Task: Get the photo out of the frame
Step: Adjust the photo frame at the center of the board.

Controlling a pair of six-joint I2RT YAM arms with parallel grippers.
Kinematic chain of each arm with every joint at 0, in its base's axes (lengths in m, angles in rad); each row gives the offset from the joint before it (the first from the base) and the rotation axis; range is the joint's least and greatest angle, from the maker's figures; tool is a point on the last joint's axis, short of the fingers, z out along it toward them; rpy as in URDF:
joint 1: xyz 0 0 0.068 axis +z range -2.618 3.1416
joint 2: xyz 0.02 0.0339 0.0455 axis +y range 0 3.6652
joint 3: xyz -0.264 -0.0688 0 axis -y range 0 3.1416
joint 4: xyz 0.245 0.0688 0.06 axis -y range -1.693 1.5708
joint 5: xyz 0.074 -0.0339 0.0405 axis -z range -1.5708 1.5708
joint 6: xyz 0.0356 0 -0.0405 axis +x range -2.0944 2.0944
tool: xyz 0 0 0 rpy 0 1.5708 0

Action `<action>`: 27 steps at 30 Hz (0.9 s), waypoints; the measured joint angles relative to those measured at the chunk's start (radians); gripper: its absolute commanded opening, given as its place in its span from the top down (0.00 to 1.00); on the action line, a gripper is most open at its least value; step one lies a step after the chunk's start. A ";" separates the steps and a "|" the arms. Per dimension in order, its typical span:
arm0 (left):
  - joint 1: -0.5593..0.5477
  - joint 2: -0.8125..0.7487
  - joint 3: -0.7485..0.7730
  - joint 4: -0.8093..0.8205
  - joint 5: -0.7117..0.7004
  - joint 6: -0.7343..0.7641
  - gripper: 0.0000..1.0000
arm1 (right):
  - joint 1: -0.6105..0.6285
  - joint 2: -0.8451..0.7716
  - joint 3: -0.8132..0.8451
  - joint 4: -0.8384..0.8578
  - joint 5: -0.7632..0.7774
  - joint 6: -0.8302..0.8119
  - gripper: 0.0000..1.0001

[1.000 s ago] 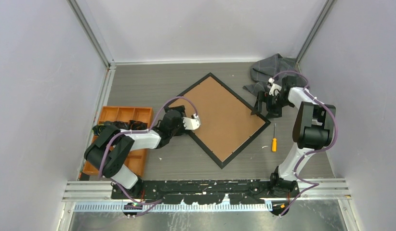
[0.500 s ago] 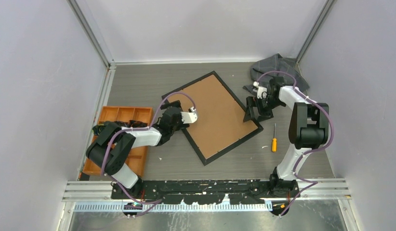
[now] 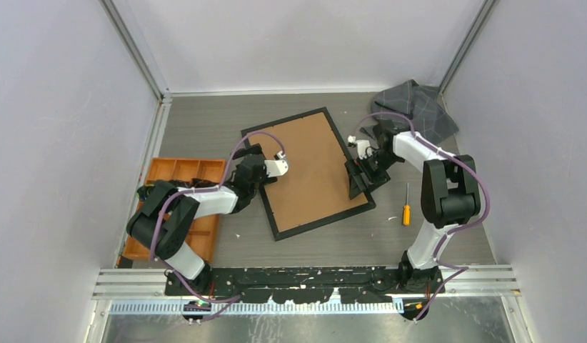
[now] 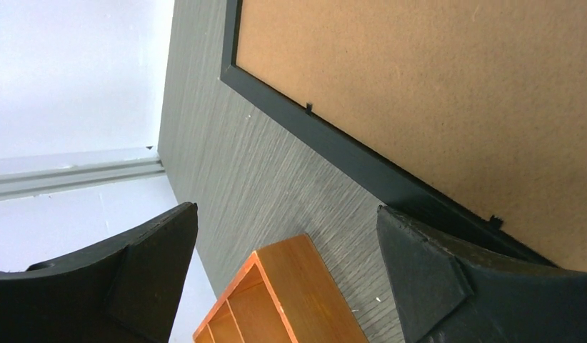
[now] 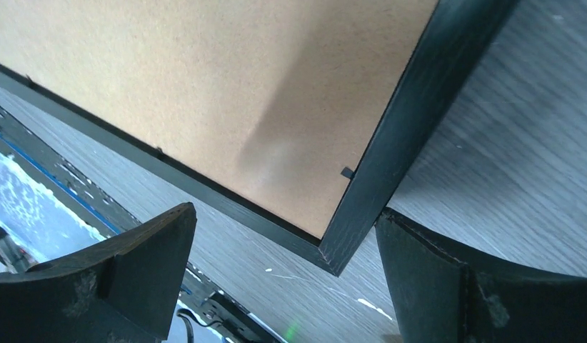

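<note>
The frame lies face down on the table, its brown board back up inside a thin black border. The photo is hidden beneath that board. My left gripper is open at the frame's left edge; in the left wrist view its right finger lies against the black border, with nothing between the fingers. My right gripper is open at the frame's right edge near the near-right corner. In the right wrist view that corner sits between the jaws, the right finger touching the border.
An orange compartment tray stands at the left by the left arm, its corner showing between the left fingers. An orange-handled screwdriver lies right of the frame. A grey cloth is bunched at the back right. Walls enclose three sides.
The frame has turned from a diamond stance to a lesser tilt and slid left. The right gripper swept left and nearer along its edge; the left gripper shifted slightly back.
</note>
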 measured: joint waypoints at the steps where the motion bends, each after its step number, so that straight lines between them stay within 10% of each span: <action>1: 0.000 0.000 0.002 0.000 0.000 -0.002 0.00 | 0.013 -0.004 -0.004 -0.003 0.008 -0.005 0.00; 16: -0.002 0.005 0.015 0.028 0.121 -0.087 0.00 | 0.140 -0.084 -0.023 -0.034 -0.051 -0.052 0.00; 27: 0.145 -0.423 0.007 -0.201 0.374 -0.187 0.00 | -0.149 -0.414 -0.022 -0.013 0.175 -0.077 0.00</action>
